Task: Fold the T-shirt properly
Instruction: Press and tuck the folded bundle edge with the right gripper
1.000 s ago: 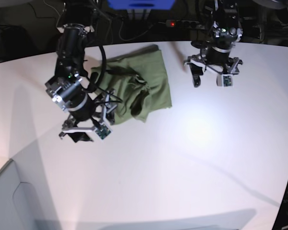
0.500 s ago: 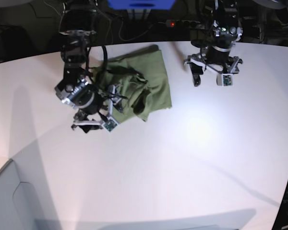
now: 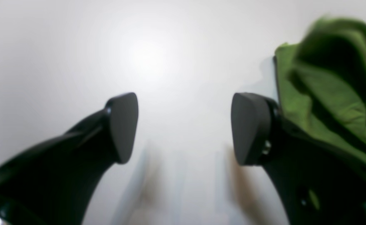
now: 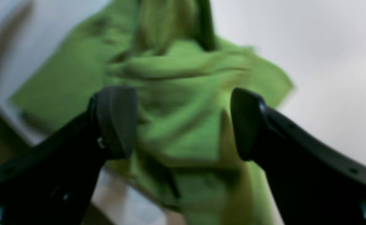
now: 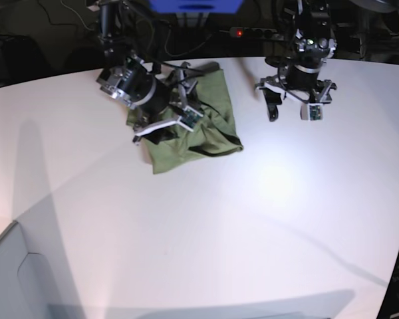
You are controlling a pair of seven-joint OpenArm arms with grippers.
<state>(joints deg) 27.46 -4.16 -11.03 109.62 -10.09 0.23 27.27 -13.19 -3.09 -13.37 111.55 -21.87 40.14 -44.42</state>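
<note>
Base view shows the T-shirt [image 5: 189, 136] lying bunched and partly folded near the far edge of the white tabletop [image 5: 253, 219], its lower flap now spread toward the front where a second ago it sat in a tighter rumple. The right hand [image 5: 165, 123] has swung from the tabletop beside the cloth to hang directly over it, fingers spread wide and holding nothing, so I judge a fresh grasp is being lined up. The left hand [image 5: 291, 109] stays wide and empty over bare tabletop, well apart from the shirt.
</note>
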